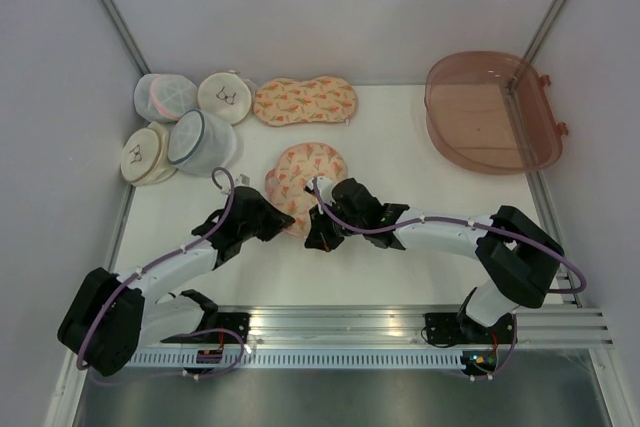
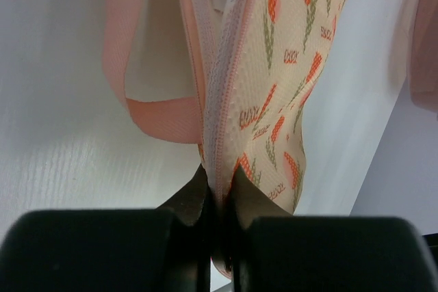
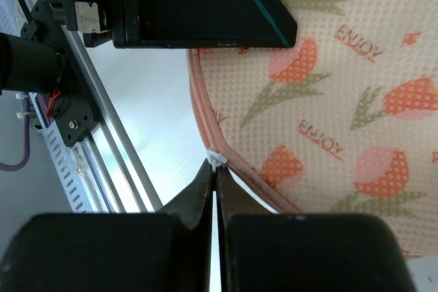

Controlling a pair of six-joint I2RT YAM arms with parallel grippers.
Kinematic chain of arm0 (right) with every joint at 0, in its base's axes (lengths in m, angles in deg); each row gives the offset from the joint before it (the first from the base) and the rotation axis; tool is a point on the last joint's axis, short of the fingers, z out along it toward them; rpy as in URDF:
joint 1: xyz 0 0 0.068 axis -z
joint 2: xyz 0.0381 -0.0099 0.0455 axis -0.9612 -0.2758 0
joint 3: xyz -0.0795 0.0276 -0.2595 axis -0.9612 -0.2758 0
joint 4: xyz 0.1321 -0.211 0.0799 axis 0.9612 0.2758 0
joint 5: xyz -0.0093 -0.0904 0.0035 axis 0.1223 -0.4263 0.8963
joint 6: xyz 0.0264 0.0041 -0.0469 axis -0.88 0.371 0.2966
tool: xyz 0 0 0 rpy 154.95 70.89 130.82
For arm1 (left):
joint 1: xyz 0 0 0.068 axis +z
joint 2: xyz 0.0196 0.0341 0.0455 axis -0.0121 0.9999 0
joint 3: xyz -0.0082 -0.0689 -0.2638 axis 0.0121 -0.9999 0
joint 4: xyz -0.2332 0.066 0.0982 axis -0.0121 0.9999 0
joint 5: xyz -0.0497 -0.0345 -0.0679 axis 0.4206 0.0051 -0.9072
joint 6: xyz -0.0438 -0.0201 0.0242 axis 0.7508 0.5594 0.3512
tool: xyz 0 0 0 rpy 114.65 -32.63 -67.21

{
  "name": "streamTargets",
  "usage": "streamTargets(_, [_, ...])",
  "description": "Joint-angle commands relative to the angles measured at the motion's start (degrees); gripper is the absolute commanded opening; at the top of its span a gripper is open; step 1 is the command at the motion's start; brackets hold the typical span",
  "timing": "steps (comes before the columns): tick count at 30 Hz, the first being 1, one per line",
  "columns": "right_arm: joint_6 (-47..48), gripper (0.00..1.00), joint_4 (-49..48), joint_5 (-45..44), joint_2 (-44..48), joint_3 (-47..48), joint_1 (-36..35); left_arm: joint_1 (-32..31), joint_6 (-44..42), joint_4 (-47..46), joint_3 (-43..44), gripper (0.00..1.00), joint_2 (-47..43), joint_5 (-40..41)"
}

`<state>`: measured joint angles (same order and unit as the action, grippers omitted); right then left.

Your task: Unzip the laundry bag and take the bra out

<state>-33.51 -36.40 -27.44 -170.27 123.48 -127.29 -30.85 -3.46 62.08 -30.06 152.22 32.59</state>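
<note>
Looking at the edges first: where is the laundry bag [image 1: 305,172] lying?

— It is lying near the middle of the tabletop [image 1: 420,187], with its near edge sitting between the two sets of jaws. Bare surface is stretching to its right as far as the pink see-through tub [image 1: 490,117] in the rear right corner. A strip of bare surface is separating it from the metal rail [image 1: 400,325] at the near side.

What is crowding the other sides?

— A second peach printed case [image 1: 305,102] is lying flat behind it, apart from it, by the rear wall. Four round mesh pouches [image 1: 185,132] are bunching in the rear left corner, to the bag's left.

How are the arms posing?

— The left arm [image 1: 175,267] is reaching forward and rightward from its base, with its wrist hanging low at the bag's left near edge. The right arm [image 1: 450,232] is bending at the elbow and stretching leftward, low across the tabletop, so its wrist is meeting the bag's near edge just beside the left one.

And the jaws?

— The left jaws are pinching the bag's pink zipper edging [image 2: 217,121], with printed fabric rising between the fingers [image 2: 185,200]. The right jaws are clamping tight on the small white zipper pull [image 3: 215,160] at the bag's rim.
</note>
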Motion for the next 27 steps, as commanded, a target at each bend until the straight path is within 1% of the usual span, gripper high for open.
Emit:
streamTargets(1, [1.52, 0.01, 1.31, -0.03, 0.85, 1.06, -0.4, 0.01, -1.79, -2.56, 2.36, 0.06, 1.47, 4.05])
streamTargets(2, [1.96, 0.0, 2.19, -0.12, 0.59, 1.32, -0.49, 0.27, -2.49, -2.56, 2.62, 0.03, 1.73, 4.48])
streamTargets(3, [2.4, 0.01, 3.16, -0.47, 0.41, 1.5, -0.58, 0.44, -3.8, -2.56, 2.98, 0.02, 2.26, 4.49])
streamTargets(5, [3.45, 0.0, 5.45, -3.18, -0.03, 1.85, -0.58, 1.23, -5.48, -2.73, 3.85, 0.02, 3.31, 4.4])
streamTargets(8, [4.86, 0.0, 11.94, -7.57, -1.08, 2.64, -0.58, 3.25, -9.6, -2.65, 5.17, 0.02, 4.98, 3.44])
streamTargets(10, [5.21, 0.0, 14.49, -8.82, -1.78, 2.47, -0.58, 4.31, -11.28, -2.64, 6.14, 0.02, 5.6, 2.56])
streamTargets(13, [4.95, 0.01, 15.82, -11.37, -1.96, 1.5, -0.49, 6.59, -14.0, -2.91, 7.1, 0.02, 6.74, 1.07])
streamTargets(17, [4.16, 0.01, 17.49, -16.54, -2.84, 1.76, -0.58, 7.82, -17.25, -3.96, 8.25, 0.02, 8.5, -3.59])
streamTargets(21, [3.55, 0.0, 19.77, -23.66, -5.73, 3.52, -0.58, 8.27, -19.54, -4.75, 9.31, 0.02, 11.66, -8.16])
streamTargets(22, [3.2, 0.01, 20.82, -26.63, -6.18, 4.3, -0.58, 8.27, -19.81, -4.67, 9.66, 0.02, 12.1, -9.21])
streamTargets(27, [2.14, 0.01, 22.07, -31.41, -7.5, 5.37, -0.49, 8.35, -21.04, -5.54, 9.75, 0.02, 13.6, -11.77])
